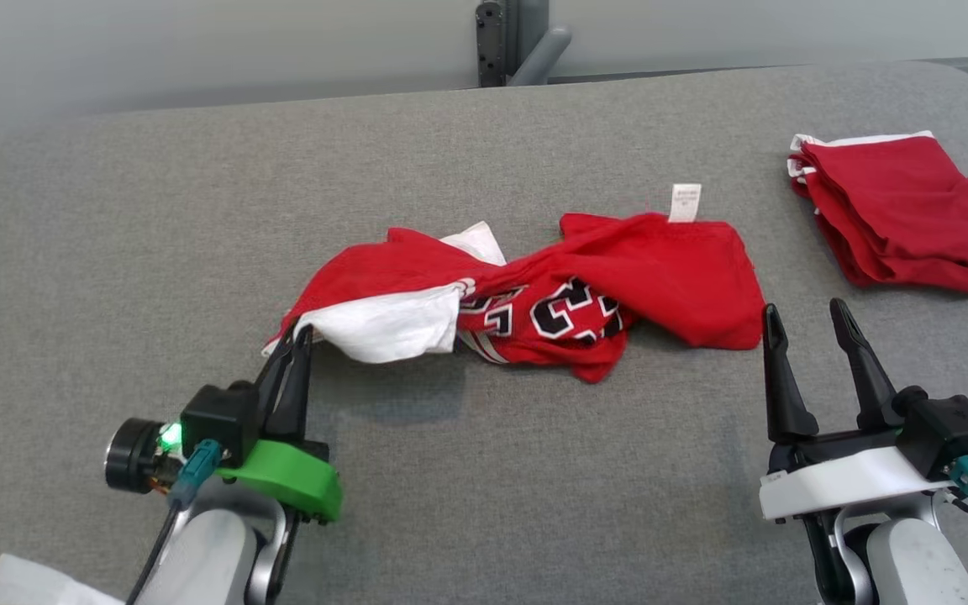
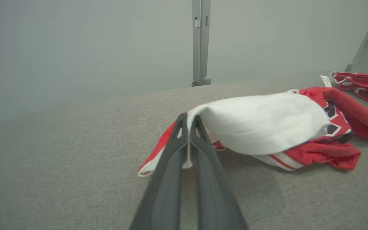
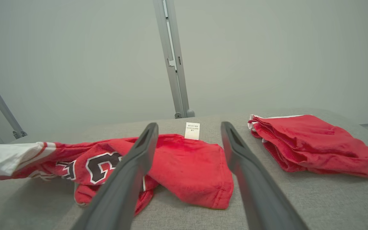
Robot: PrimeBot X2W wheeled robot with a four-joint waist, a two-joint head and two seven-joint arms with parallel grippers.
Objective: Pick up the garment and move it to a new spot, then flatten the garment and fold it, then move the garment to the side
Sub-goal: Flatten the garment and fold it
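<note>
Now the left gripper (image 1: 295, 336) is shut tight on the garment (image 1: 660, 269). The left wrist view shows this up close. A thin white edge of the cloth is pinched between the two dark fingers (image 2: 168, 179). The white part puffs up just past the tips, with a shadow under it.

From the head view, the garment is a red and white shirt. It lies twisted across the middle of the grey surface (image 1: 484, 487), and black and white numbers (image 1: 568, 311) face up. A small white tag (image 1: 685, 202) sticks out at its far edge.

The right gripper (image 1: 805, 309) is wide open and holds nothing. It sits near the shirt's right end. The right wrist view looks between its fingers at the flat red end of the shirt and the tag. Off to the right lies a folded red cloth (image 1: 904, 210), well apart from the shirt.
</note>
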